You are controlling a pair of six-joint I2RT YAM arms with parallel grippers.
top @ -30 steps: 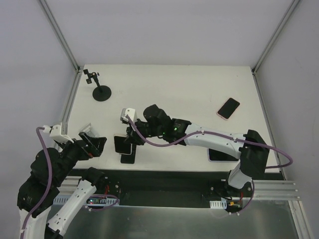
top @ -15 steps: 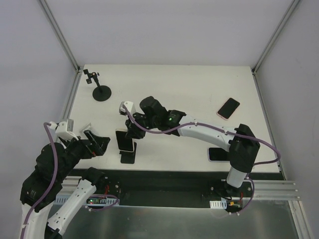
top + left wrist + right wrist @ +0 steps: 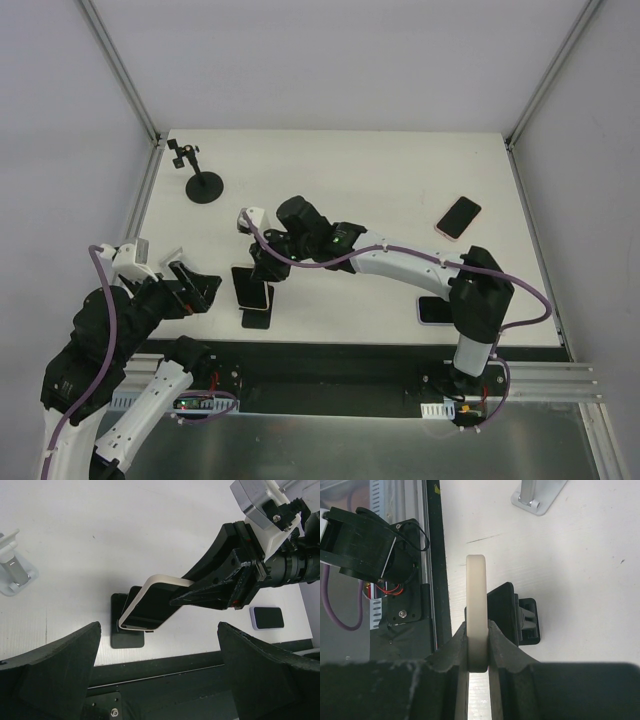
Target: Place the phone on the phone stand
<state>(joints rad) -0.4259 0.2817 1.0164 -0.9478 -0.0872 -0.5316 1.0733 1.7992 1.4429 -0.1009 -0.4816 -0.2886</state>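
Observation:
The phone, dark-screened in a cream case, is tilted with its lower end at the black phone stand near the table's front edge. I cannot tell whether it rests on the stand. My right gripper is shut on the phone's upper end, the case edge pinched between both fingers, and the stand is just behind it. From above, the phone sits over the stand, with the right gripper reaching in from the right. My left gripper hovers open to the left of the stand, holding nothing.
A pink-cased phone lies at the right. Another light-cased phone is partly under the right arm near the front edge. A black round-based holder stands at the back left. A silver bracket sits left of the stand.
The right arm has carried the phone a little left and down onto the stand area. The left arm shifted slightly early on and has been still since.

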